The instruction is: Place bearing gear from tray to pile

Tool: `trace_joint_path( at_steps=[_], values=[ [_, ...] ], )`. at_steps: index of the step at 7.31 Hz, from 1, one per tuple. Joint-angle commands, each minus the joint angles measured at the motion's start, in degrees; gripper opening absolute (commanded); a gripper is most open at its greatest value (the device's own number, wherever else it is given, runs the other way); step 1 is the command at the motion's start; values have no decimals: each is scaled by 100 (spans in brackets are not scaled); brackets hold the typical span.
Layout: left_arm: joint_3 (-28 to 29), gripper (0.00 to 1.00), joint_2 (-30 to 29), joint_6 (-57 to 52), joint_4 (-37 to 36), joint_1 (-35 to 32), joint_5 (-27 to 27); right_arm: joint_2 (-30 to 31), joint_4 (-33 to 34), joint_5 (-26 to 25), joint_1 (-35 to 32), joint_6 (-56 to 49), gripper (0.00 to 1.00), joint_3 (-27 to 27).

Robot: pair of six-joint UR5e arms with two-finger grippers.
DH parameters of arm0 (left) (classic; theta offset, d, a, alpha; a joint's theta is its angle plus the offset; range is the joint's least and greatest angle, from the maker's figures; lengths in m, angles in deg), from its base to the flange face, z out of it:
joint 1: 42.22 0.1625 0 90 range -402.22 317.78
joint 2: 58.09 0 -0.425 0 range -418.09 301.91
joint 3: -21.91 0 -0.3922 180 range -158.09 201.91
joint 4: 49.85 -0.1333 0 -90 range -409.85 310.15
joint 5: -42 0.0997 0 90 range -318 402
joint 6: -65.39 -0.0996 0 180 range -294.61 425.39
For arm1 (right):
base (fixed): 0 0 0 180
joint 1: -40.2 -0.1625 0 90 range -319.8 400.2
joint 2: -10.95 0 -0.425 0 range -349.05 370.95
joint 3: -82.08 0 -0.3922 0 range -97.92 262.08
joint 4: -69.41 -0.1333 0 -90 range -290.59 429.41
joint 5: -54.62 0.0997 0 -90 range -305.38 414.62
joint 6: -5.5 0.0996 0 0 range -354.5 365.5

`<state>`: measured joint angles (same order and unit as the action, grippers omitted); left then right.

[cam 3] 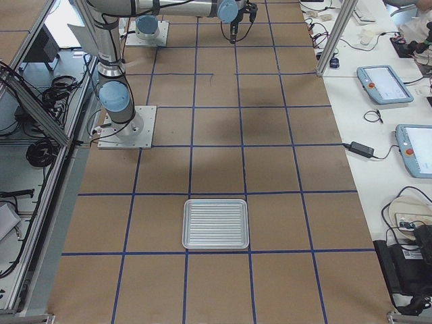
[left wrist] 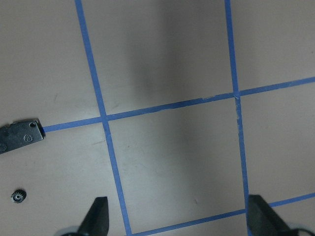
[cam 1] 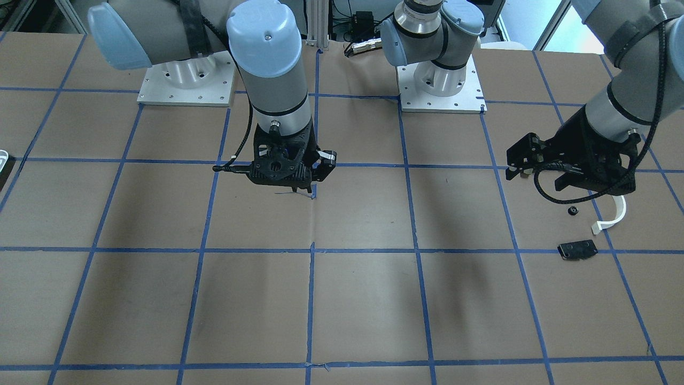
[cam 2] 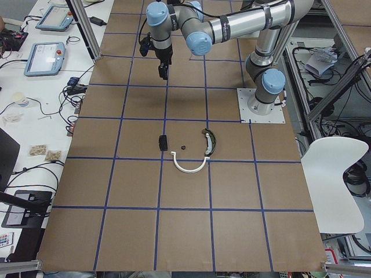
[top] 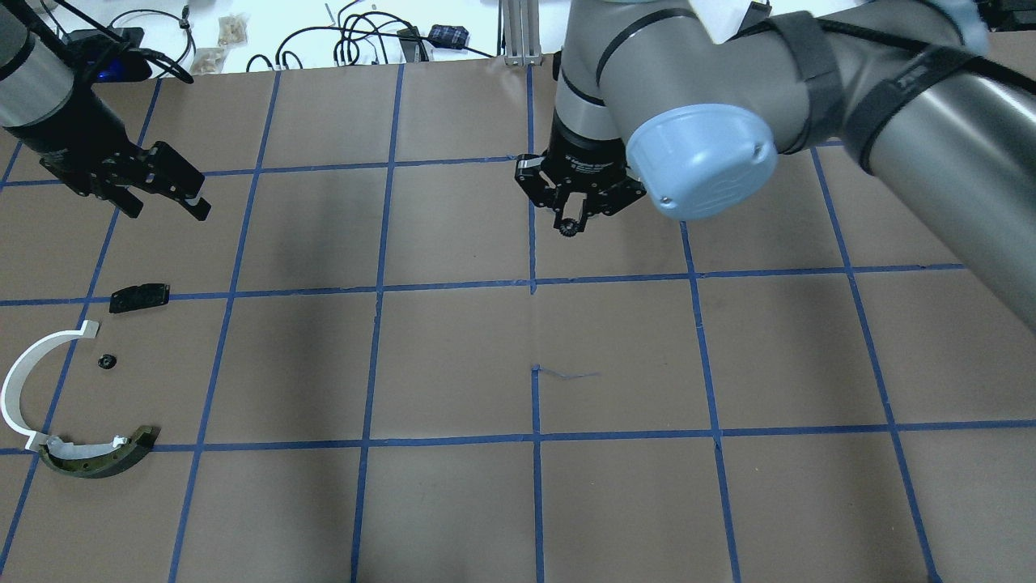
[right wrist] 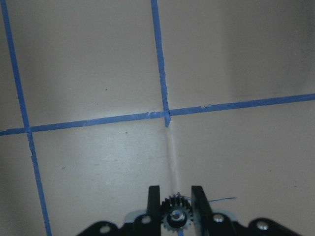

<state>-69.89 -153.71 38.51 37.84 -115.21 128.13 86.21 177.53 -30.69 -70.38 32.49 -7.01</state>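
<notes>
bearing gear [right wrist: 174, 218] clamped by right gripper [right wrist: 175, 196] above mid-table, likely in transit from tray [cam 3: 216, 223] at right edge | left gripper [left wrist: 178, 211] spread wide, held near pile [top: 14, 385] at left edge, apparently keeping drop spot clear

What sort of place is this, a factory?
Probably a robotics lab: grey-and-blue robot arms bolted to a brown table gridded with blue tape, blue-framed control tablets on a white side bench.

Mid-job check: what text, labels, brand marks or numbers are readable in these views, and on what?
No text is legible anywhere.
Right gripper: white print on its black body, too small to read.
Teach pendants: screen contents too small to read.
Bearing gear, tray: no markings visible.
</notes>
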Motion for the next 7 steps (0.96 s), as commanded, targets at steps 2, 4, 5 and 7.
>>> trace_joint_path(
  at_steps=[2, 4, 5, 7],
  values=[
    [-74, 100, 43, 69, -6, -76, -70, -55, 86, -12, -69, 34, 29, 5],
    [-127, 100, 95, 69, 3, -198, -9, -73, 68, -39, -69, 34, 47, 5],
    [-258, 100, 87, 209, -15, -416, -8, -73, 77, -56, -60, 25, 74, 5],
    [-470, 100, 52, 771, -76, -795, -8, -73, 86, -65, -60, 34, 86, 5]
  ],
)
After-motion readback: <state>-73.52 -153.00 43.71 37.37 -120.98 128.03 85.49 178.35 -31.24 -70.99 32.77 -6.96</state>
